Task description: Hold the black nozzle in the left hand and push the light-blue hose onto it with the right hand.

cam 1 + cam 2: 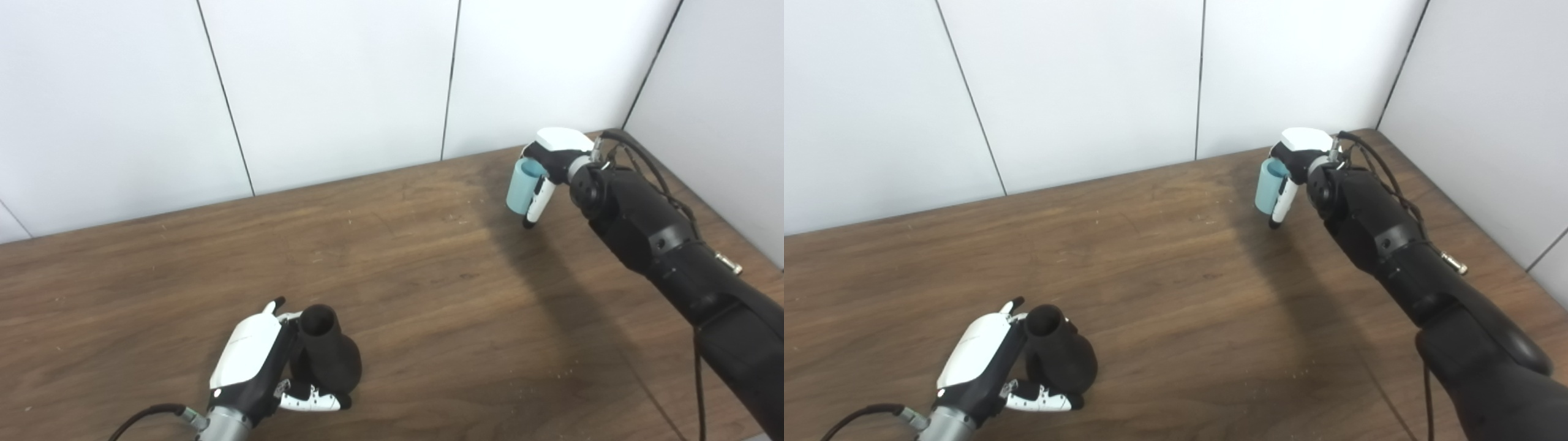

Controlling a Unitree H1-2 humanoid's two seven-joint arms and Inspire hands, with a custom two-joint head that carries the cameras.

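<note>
At near left, the left hand (254, 361) is wrapping its fingers around the black nozzle (327, 358), whose open neck is tilting up and away. Well apart at far right, the right hand (548, 168) is resting part open around the light-blue hose (522, 185), its axis roughly upright. The hose is sitting up and right of the nozzle mouth. A bare wooden table (429, 275) is running beneath white wall panels (331, 79).

Wooden table (429, 275) below white wall panels (331, 79).

Left hand (257, 361) clenched low near the body, right hand (548, 168) part open, arm extended far
</note>
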